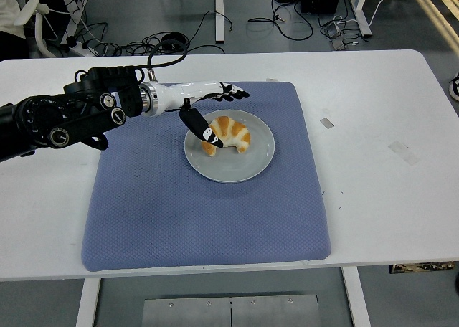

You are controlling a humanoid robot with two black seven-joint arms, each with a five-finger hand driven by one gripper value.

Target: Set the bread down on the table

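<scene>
You see one curved, golden croissant (pixel 228 133) on one round grey plate (pixel 247 166), on a quilted blue mat (pixel 179 212); your left hand (pixel 208 108) spreads open, thumb touching its left end.

No text, label, brand, number or sign can be read anywhere in view.

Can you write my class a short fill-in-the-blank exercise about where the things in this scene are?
1. The croissant lies on a grey ____.
2. The plate rests on a ____ mat on the white table.
3. The robot's ____ hand reaches over the plate's rim, its thumb at the croissant.
4. On the table right of the mat are two scraps of ____.

Missing words: plate; blue; left; tape
</scene>
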